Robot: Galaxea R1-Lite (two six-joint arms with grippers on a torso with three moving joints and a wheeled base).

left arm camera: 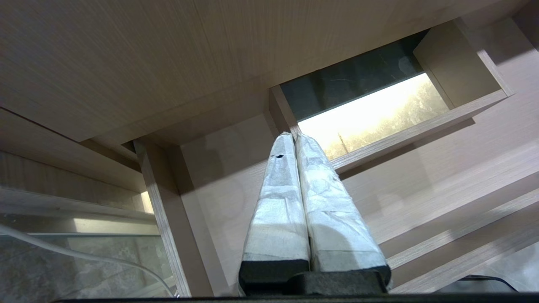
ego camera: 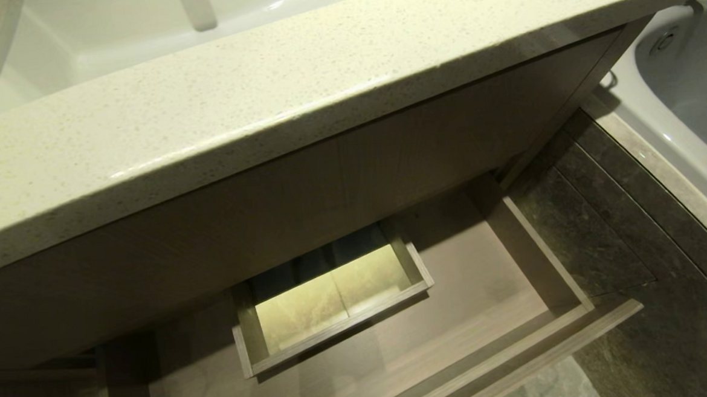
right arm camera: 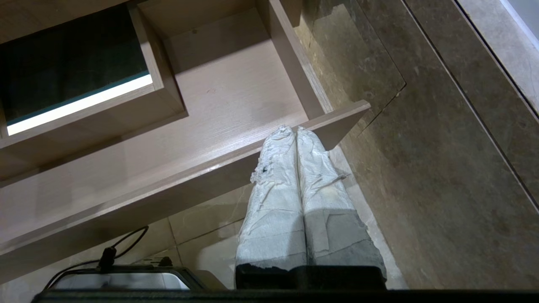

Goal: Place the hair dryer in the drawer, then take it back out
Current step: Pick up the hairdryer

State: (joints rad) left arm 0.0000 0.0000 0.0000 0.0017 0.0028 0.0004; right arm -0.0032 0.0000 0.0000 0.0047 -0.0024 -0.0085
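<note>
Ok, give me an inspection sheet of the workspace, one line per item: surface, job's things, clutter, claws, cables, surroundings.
Surface: speckled counter with a white sink, above the wood cabinet front.
Job's things: drawer pulled open, boxed cutout inside; hair dryer not seen.
Clutter: nothing seen.
Claws: left claw shut, over the drawer; right claw shut, at the drawer's front strip; both hold nothing.
Cables: thin black cable near the floor.
Surroundings: dark stone floor, white bathtub to the right.
</note>
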